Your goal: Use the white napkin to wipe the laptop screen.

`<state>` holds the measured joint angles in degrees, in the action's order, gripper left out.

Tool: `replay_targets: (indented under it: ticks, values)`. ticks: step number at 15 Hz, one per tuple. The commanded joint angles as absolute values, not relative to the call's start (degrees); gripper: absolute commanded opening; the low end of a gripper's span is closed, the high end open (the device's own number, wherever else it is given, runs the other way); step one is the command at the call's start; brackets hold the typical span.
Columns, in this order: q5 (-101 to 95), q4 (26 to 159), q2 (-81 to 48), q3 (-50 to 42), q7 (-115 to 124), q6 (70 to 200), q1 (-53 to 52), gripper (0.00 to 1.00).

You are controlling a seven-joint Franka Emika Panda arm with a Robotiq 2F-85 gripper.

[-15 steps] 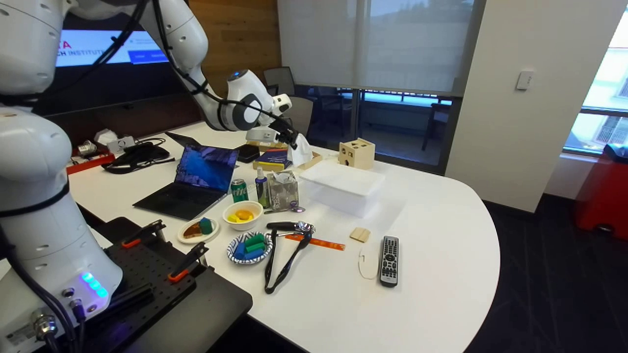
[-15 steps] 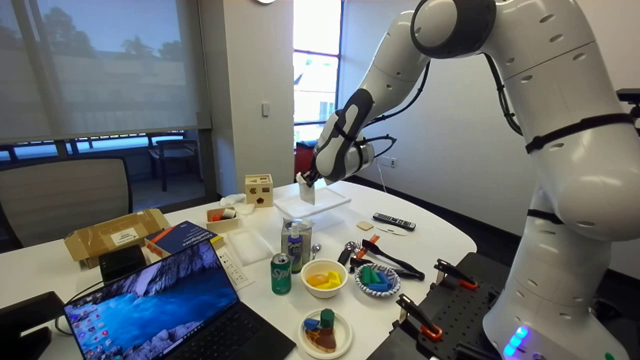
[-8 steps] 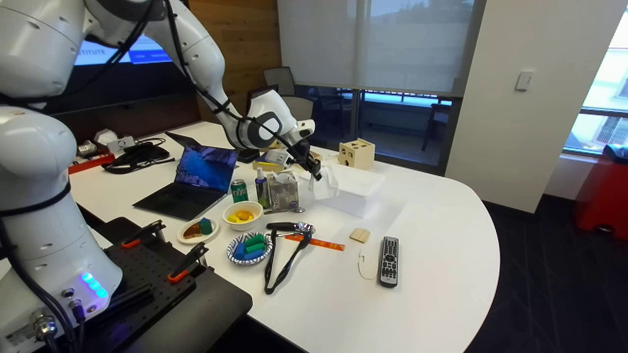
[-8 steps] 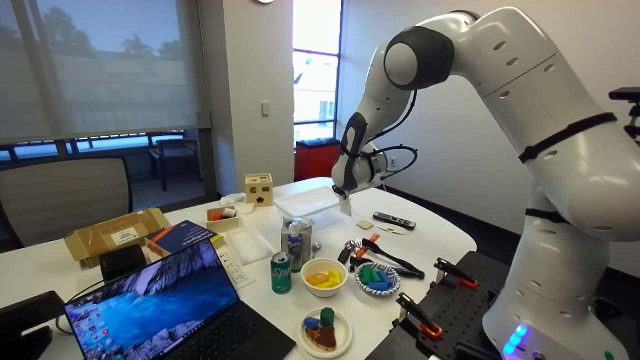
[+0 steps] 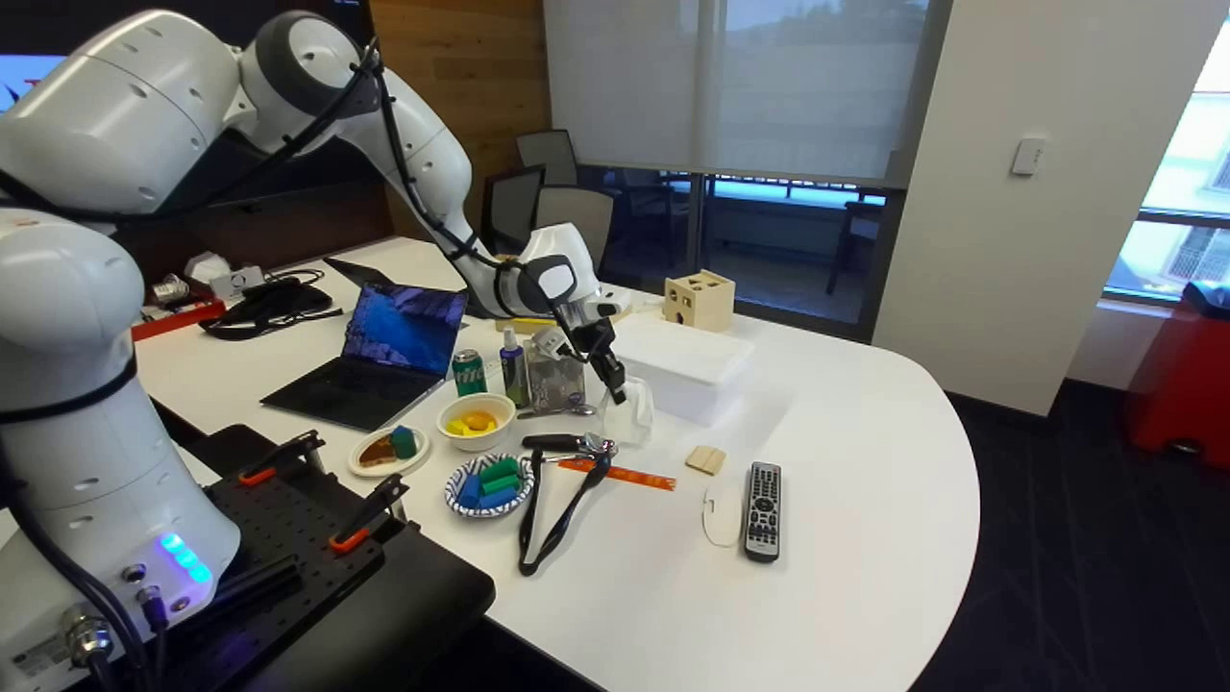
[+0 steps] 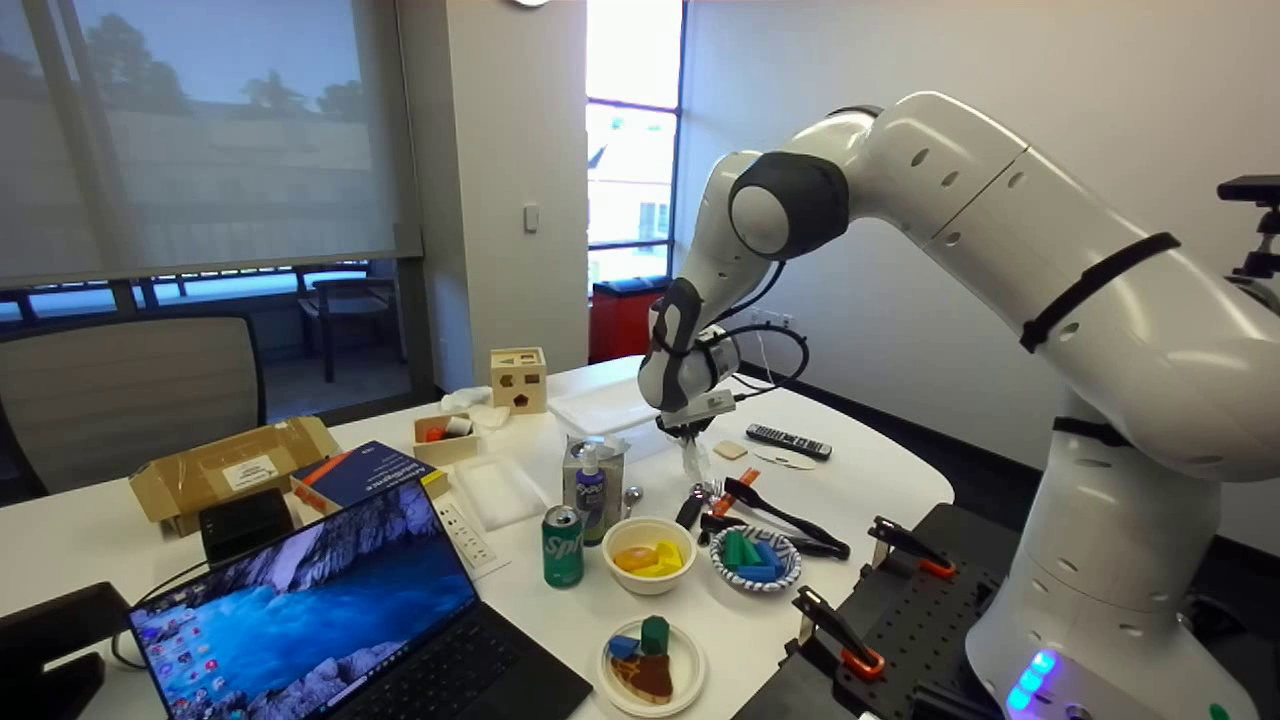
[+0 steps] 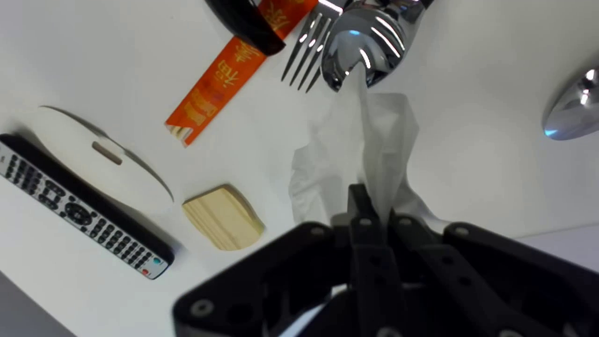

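In the wrist view, the gripper pinched the white napkin between its fingers; the loose end overlapped a metal scoop and might snag if dragged low. In an exterior view, the napkin hung lower than half a second earlier, near the white box. In an exterior view, the gripper too had dropped, well apart from the laptop screen.

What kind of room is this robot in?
Probably an office meeting room: there's a big white table with a rounded end, a mesh-backed chair beside it, and a large wall screen, mostly hidden.
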<state>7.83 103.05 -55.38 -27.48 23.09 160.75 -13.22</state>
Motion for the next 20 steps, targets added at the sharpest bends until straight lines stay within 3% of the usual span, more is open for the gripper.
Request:
replay_targets:
  ticks: [1, 3, 12, 20]
  values:
    - [6.54, 96.11, -58.43, -24.96, 26.42, 156.67, -9.61, 0.27]
    - [6.8, 95.24, -58.71, -24.26, 27.14, 157.19, -8.36, 0.34]
    - [6.93, 103.36, -47.84, -20.08, 23.35, 157.37, -4.68, 0.99]
    - [5.45, 116.01, -30.94, -13.35, 17.29, 151.54, -3.33, 1.0]
